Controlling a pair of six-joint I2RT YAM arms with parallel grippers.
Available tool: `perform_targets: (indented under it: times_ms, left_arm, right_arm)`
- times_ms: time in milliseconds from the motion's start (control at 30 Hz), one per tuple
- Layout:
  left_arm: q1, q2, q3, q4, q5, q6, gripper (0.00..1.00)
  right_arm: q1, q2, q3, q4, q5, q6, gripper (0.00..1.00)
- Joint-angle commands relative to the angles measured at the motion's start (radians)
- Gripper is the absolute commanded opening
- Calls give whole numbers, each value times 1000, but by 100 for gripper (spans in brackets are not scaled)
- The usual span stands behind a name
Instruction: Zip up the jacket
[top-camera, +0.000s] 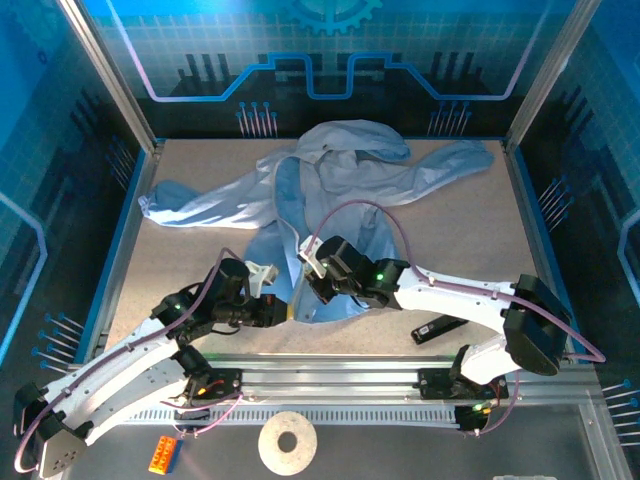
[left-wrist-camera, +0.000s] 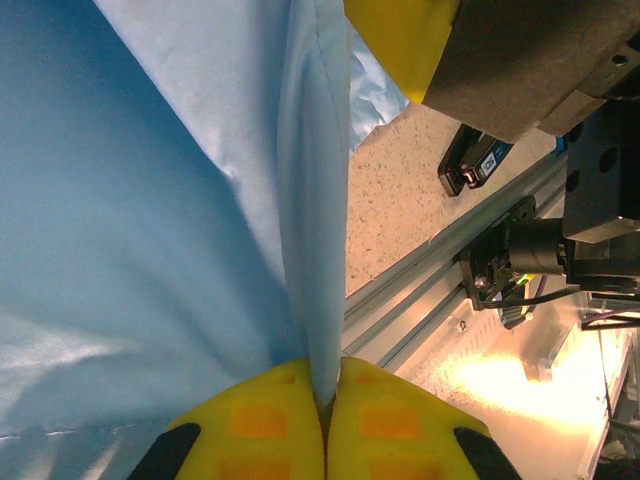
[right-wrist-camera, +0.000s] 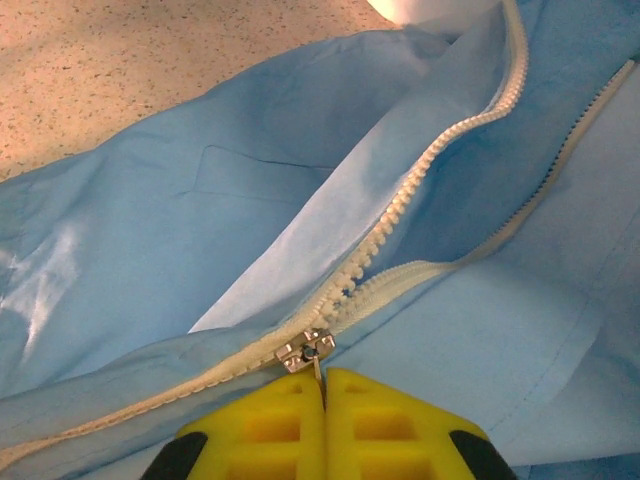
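Here the jacket (top-camera: 340, 190) lies spread and rumpled across the far and middle part of the bench (top-camera: 200, 260), one sleeve reaching towards the left wall and another towards the far right corner. Its lower hem is nearest the arms.

In the overhead view both arms reach in to that hem, close together. The left gripper (top-camera: 280, 310) is at the near left edge of the fabric and the right gripper (top-camera: 316, 288) is just beside it, over the front opening.

In the left wrist view the left gripper (left-wrist-camera: 325, 400) has its yellow jaws pressed together on a raised fold of the jacket (left-wrist-camera: 150, 250), which runs up and away from them as a taut ridge. Beyond the fold there is bare bench, a small black object (left-wrist-camera: 470, 160) lying on it and the aluminium rail (left-wrist-camera: 420, 290) at the near edge.

In the right wrist view the right gripper (right-wrist-camera: 324, 400) has its jaws closed on the thin metal pull tab (right-wrist-camera: 318, 370) of the zipper slider (right-wrist-camera: 305, 352). Below and left of the slider the pale zipper teeth (right-wrist-camera: 150, 410) are joined in a single line. Above it the two rows (right-wrist-camera: 430, 170) part and run separately towards the top right, with blue lining showing between them.

On the strip in front of the rail sit a white roll (top-camera: 287, 442) and an orange block (top-camera: 163, 455).
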Motion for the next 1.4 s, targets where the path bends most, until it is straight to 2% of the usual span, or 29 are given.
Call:
perform_targets:
  times_ms: [0,633,1367]
  left_arm:
    - [-6,-2,-18,-81,74,1,0]
    - [-7,-9,-2,-93,86,-12,0]
    - [-7,-88,61,-228,56,-18,0]
  right_arm:
    - [-57,-35,35,-6,100,-14,0]
    - [-124,-126,-20,-31,134,-10,0]
    - [-199,-144,-37,-50,108,-6,0]
